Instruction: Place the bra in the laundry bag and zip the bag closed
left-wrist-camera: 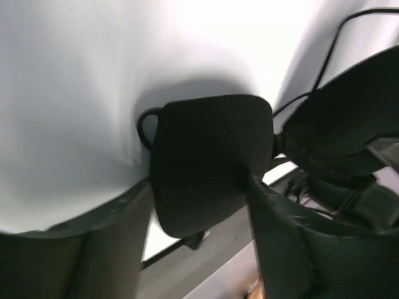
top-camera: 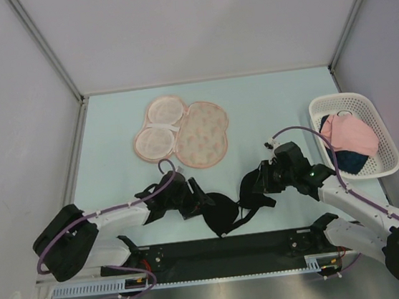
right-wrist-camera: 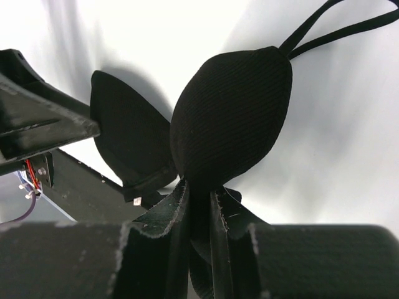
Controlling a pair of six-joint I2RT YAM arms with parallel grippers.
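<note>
Overhead and wrist views, both arms engaged. The bra was between my two grippers near the front edge of the counter, its cups in the middle. I could not tell whether it touched the surface.

Left gripper: in the left wrist view its fingers stood fairly wide apart. One dark cup lay in the gap, but the left gripper did not yet have hold of that end.

Right gripper: in the right wrist view its fingers were drawn almost together, pinching the lower edge of the other cup. A thin strap trailed off towards the top of that view.

The laundry bag lay further back at mid-counter, unzipped and spread flat. Its pale pink half lay to the left and its patterned half to the right. It was well apart from the bra.

At the right edge stood a white lattice basket holding a pink cloth on top of a dark blue cloth.
</note>
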